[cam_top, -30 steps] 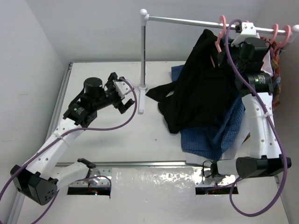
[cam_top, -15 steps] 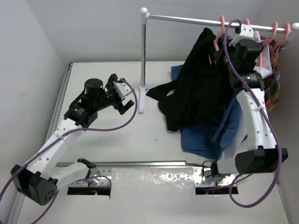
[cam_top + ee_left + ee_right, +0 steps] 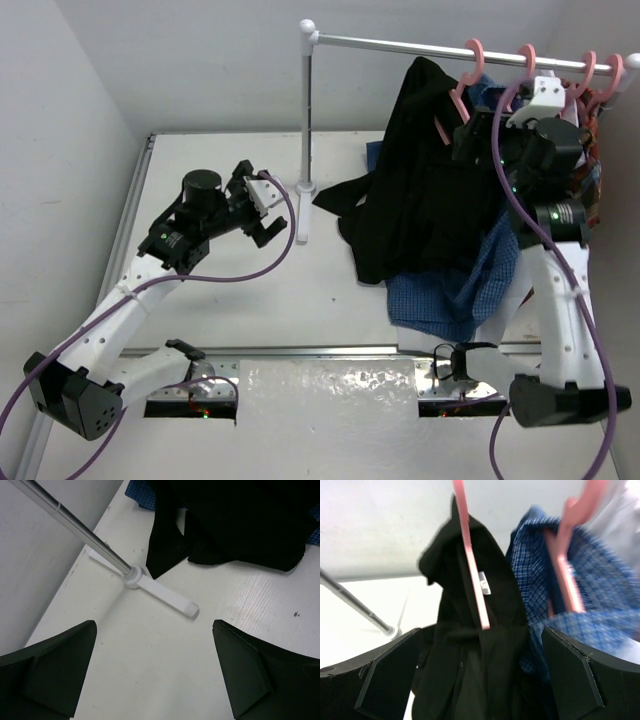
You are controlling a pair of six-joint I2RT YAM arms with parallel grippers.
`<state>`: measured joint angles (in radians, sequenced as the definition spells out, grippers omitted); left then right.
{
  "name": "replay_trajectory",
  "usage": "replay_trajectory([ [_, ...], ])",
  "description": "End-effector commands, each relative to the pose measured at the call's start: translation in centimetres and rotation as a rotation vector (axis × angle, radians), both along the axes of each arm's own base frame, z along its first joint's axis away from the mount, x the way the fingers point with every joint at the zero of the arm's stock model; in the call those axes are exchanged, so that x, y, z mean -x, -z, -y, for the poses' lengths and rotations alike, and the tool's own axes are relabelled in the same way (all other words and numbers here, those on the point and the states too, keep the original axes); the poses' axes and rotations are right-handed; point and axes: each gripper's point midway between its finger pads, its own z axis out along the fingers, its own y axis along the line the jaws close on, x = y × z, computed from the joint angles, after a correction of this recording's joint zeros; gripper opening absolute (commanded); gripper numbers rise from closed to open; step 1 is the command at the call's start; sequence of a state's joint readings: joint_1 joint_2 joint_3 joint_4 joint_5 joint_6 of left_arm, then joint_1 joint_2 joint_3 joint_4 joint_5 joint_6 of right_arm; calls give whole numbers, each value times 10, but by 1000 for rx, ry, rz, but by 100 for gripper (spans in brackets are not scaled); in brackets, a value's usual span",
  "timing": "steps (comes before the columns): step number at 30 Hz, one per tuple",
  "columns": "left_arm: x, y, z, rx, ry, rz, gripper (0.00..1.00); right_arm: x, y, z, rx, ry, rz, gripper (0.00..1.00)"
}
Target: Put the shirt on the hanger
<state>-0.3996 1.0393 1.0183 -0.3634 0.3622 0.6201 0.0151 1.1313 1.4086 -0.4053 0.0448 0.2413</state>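
The black shirt (image 3: 430,190) hangs from a pink hanger (image 3: 458,92) whose hook sits on the rail; its lower part drapes onto the table. In the right wrist view, one pink arm of the hanger (image 3: 472,580) runs down in front of the shirt (image 3: 495,655), next to the white neck label (image 3: 484,582). My right gripper (image 3: 478,140) is open just in front of it. Its jaws (image 3: 482,680) stand wide apart and touch nothing. My left gripper (image 3: 262,208) is open over bare table (image 3: 155,675), left of the rack's foot. The shirt's hem (image 3: 230,525) lies beyond it.
The rack's pole (image 3: 307,120) and foot (image 3: 150,582) stand mid-table, with the rail (image 3: 400,44) running right. A blue checked shirt (image 3: 450,290) lies under the black one and hangs beside it (image 3: 590,590). More pink hangers (image 3: 590,70) and a plaid garment (image 3: 592,175) crowd the rail's right end.
My right gripper has opened and let go of the hanger. The hanger and shirt now hang on the rail. The left arm has not moved.
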Motion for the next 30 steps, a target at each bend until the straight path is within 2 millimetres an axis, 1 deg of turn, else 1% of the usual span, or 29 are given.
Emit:
replay_trajectory([
  [1,1,-13,3,22,18,37,100,29,-14,0,50,-13,31,99],
  [3,1,-13,4,22,22,39,100,41,-10,-2,52,-15,28,99],
  [4,0,-13,3,21,19,37,100,53,-9,0,51,2,40,99],
  [5,0,-14,3,21,17,40,100,59,-9,-4,41,-7,45,99],
  [6,-1,-13,3,20,19,38,100,68,-4,-7,21,-14,50,99],
  [7,-1,-13,3,18,18,36,100,71,-1,-11,20,-29,53,99],
  [8,-2,-15,4,20,18,39,100,74,5,-27,3,-80,50,99],
  [9,-3,-16,3,19,15,40,100,75,10,-37,-2,-114,47,99],
  [10,-3,-15,4,17,15,37,100,71,32,-49,10,-144,-5,99],
  [11,-4,-18,4,20,13,40,100,72,44,-73,63,-187,-37,99],
  [12,-5,-17,3,19,8,38,100,72,60,-87,119,-201,-86,99],
  [13,-5,-16,3,17,7,36,100,64,84,-103,229,-212,-159,99],
  [14,-5,-16,3,16,4,36,100,73,92,-126,346,-199,-166,99],
  [15,-6,-16,1,12,-4,37,100,77,98,-138,417,-199,-181,99],
  [17,-4,-12,0,3,-6,27,100,79,113,-153,430,-187,-195,99],
  [18,-3,-13,-2,2,-10,31,100,76,127,-153,396,-165,-168,99],
  [19,-1,-10,-2,-3,-5,31,100,74,128,-151,366,-146,-127,99],
  [20,0,-9,-3,-6,-5,33,100,77,127,-145,335,-129,-96,99],
  [21,2,-9,-3,-5,3,36,100,75,136,-128,354,-27,-83,99],
  [22,4,-8,-4,-7,7,44,100,74,140,-117,372,25,-90,99],
  [23,6,-8,-3,-6,13,46,100,72,155,-109,415,52,-132,99],
  [24,7,-8,-3,-5,19,53,100,69,166,-107,432,53,-168,99],
  [26,9,-5,-2,-4,26,49,100,64,190,-90,475,102,-253,99],
  [27,9,-6,-2,-1,28,49,100,61,209,-86,519,114,-311,99],
  [28,10,-5,-1,1,33,46,100,57,223,-77,517,130,-360,99],
  [30,12,-5,0,7,38,46,100,56,251,-69,557,149,-432,99],
])
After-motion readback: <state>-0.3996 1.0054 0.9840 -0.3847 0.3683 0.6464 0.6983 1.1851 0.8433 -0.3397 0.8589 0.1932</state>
